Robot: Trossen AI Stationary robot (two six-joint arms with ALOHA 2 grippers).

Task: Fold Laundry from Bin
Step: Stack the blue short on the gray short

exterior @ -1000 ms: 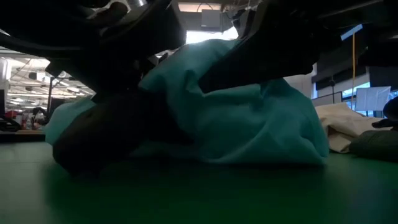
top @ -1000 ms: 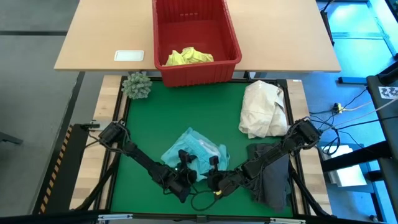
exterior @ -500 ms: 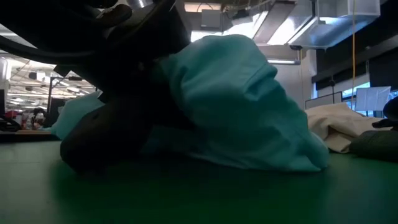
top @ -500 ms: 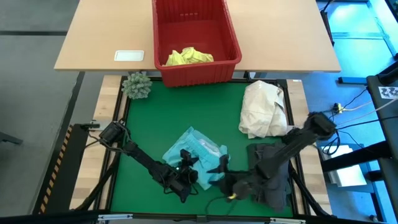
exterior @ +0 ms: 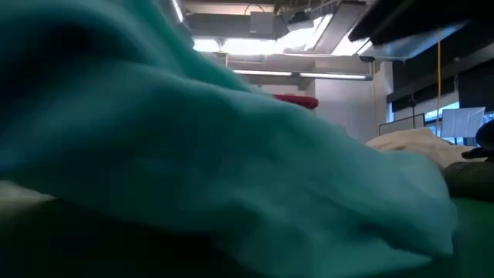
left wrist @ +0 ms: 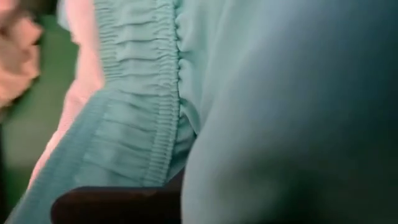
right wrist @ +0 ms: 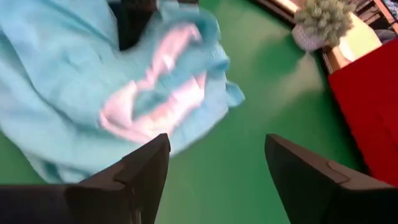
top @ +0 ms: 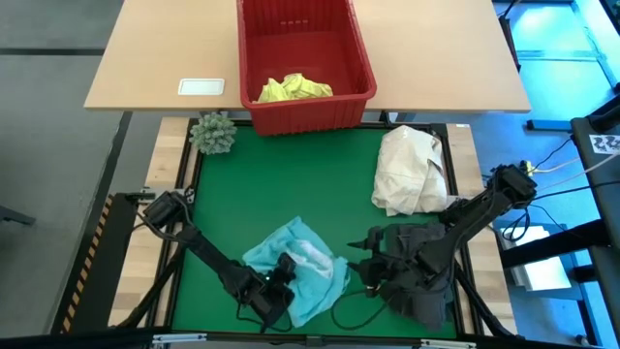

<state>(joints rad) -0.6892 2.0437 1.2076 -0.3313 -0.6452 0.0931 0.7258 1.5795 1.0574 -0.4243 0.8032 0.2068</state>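
The turquoise garment (top: 295, 271), soft and crumpled with a gathered elastic band, lies bunched on the green mat (top: 291, 174). The left gripper (top: 276, 289) is clamped on it. The right gripper (top: 366, 264) hangs beside it, fingers apart, empty. Yellow cloth (top: 294, 88) sits in the slotted red bin (top: 360, 60) on the wooden table (top: 165, 48).

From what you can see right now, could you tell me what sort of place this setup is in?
Probably a robotics lab or large open workshop. Two robot arms work on a green mat in a framed table, loose cables trail beside it, and the low view shows an open industrial ceiling with strip lights.
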